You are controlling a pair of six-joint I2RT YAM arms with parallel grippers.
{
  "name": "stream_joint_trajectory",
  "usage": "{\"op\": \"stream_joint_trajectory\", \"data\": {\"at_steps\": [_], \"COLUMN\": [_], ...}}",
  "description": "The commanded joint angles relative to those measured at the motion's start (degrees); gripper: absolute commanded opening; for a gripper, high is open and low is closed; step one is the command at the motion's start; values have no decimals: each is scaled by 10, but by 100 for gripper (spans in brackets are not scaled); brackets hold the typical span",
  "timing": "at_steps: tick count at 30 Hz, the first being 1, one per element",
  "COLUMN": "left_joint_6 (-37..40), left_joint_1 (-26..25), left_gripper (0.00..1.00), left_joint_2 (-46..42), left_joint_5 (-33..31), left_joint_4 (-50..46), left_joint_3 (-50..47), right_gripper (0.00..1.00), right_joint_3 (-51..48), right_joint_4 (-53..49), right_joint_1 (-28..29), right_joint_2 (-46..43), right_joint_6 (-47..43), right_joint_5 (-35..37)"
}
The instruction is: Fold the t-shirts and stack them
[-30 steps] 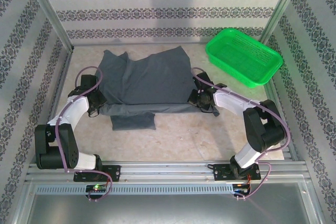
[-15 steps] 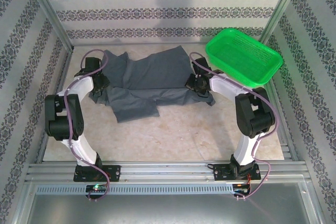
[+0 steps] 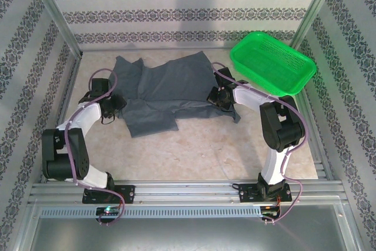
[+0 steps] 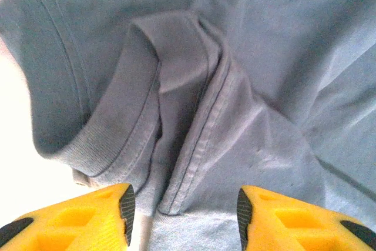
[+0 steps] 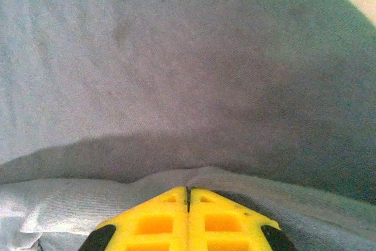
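Nearest, at about 8 o'clock on the surface (image 3: 194, 151), the left end effector (image 3: 113, 107) has just let go. Its yellow fingers (image 4: 100, 218) stand spread, and a ribbed edge of the t-shirt (image 3: 167, 89) lies slack between them, gripped by neither. A second ago this end effector was clamped on the shirt's left edge, and the cloth ran as a taut straight band across to the other arm. Since then the left arm has reached toward 12 o'clock and drawn back, and a loose flap now points toward 7 o'clock.

At 3 o'clock of the shirt, the right end effector (image 3: 222, 97) stays pressed together — seemingly still pinching the right edge, which drapes over its tips.

So the fold looks laid down on the left side only — the right release is still due.

The green basket (image 3: 273, 63) sits unmoved at 1 o'clock.
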Motion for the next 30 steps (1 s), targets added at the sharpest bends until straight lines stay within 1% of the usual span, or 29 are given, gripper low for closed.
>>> {"op": "stream_joint_trajectory", "data": {"at_steps": [1,4,9,12,16,24,30], "left_joint_6": [-17,-9,-7,-11,-18,-21,-14], "left_joint_1": [6,6,6,5,-6,-19,-22], "left_gripper": [48,48,48,47,45,35,32], "left_joint_2": [30,57,68,70,52,40,32], "left_joint_5": [39,26,34,45,46,46,38], "left_joint_4": [30,16,46,54,38,28,-14], "left_joint_3": [5,20,8,3,2,-13,5], "right_gripper": [0,0,0,0,0,0,0], "right_joint_3": [-4,-8,-11,-11,-8,4,3], "right_joint_4": [1,2,3,3,3,2,2], "right_joint_1": [-3,-3,-3,-4,-3,-4,-3], "right_joint_2": [0,-1,-3,-2,2,9,11], "right_joint_6": [3,4,4,4,4,6,8], "right_joint_5": [-7,-8,-9,-9,-10,-10,-9]}}
